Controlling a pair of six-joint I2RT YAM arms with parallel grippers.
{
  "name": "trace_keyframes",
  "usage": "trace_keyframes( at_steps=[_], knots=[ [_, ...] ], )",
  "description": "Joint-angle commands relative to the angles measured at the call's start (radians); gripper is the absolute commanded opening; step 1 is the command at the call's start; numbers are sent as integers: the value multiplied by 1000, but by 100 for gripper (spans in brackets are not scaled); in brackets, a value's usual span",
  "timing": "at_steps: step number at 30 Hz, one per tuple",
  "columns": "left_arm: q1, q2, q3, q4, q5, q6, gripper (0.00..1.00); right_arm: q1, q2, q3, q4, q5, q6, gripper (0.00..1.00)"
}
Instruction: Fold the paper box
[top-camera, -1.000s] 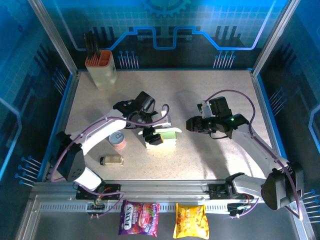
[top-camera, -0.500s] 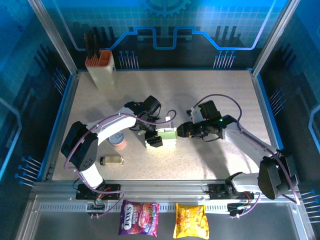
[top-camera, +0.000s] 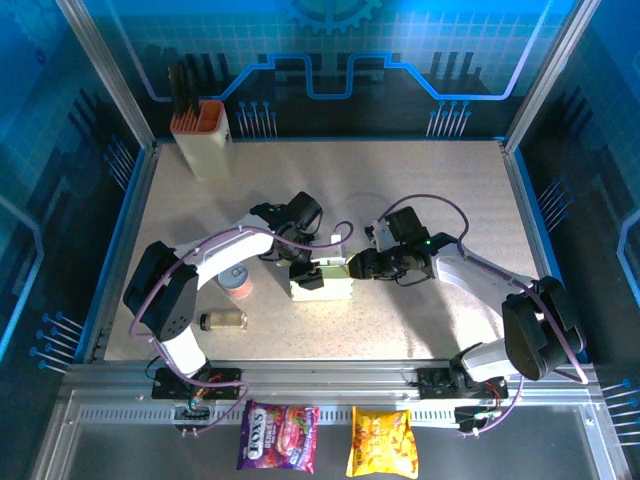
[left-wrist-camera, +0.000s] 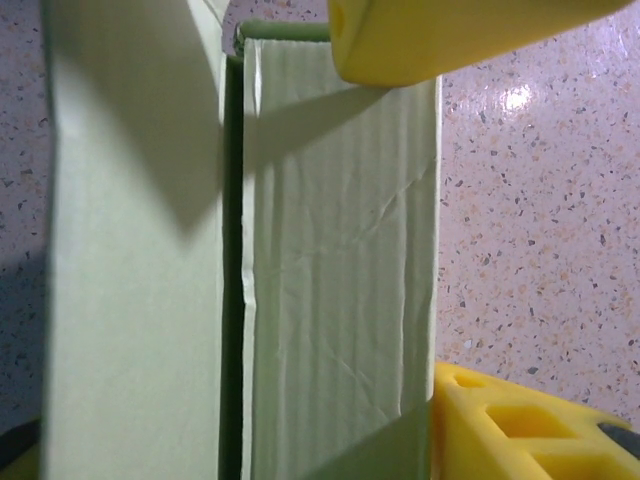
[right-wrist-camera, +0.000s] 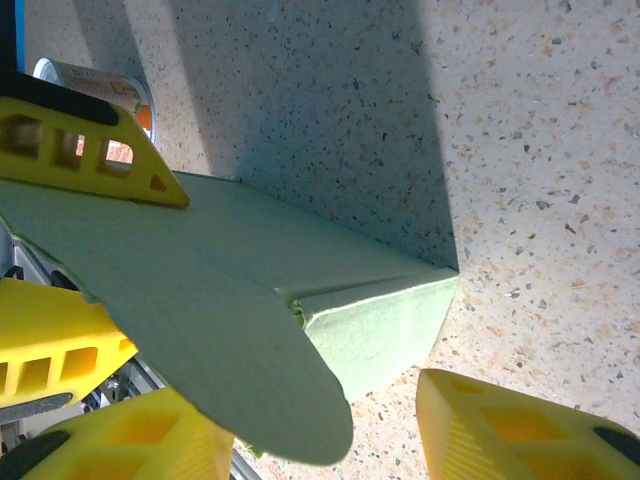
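Note:
The paper box (top-camera: 330, 285) is pale mint-green cardboard, standing mid-table between both arms. My left gripper (top-camera: 311, 276) is shut on it from the left. In the left wrist view its ribbed wall (left-wrist-camera: 340, 280) spans the gap right up to my yellow finger (left-wrist-camera: 510, 430). My right gripper (top-camera: 357, 266) comes in from the right and stands open. In the right wrist view the box's corner (right-wrist-camera: 385, 320) and a rounded flap (right-wrist-camera: 230, 350) lie between its fingers (right-wrist-camera: 520, 430). Bare table shows between the right-hand finger and the box.
A cream holder with an orange rim (top-camera: 203, 135) stands at the back left. An orange and white can (top-camera: 237, 281) and a small jar lying on its side (top-camera: 223, 320) sit left of the box. Two snack bags (top-camera: 278, 437) lie beyond the front rail.
My right arm has swung left, bringing its gripper up to the box. My left gripper's jaws have narrowed onto the box, and its arm has pulled in a little.

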Motion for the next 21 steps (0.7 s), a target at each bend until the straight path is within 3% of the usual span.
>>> trace_keyframes(
  at_steps=[1,8,14,21],
  knots=[
    [-9,3,22,-35,0,13,51,12,24,-28,0,54,-14,48],
    [-17,-12,18,-34,-13,5,46,26,30,-23,-28,88,-35,38],
    [-24,-27,-2,-14,-27,-16,43,34,-51,29,-70,108,-76,50],
    [-26,-35,-12,-5,-33,-26,43,32,-121,112,-206,194,-237,56]
  ],
)
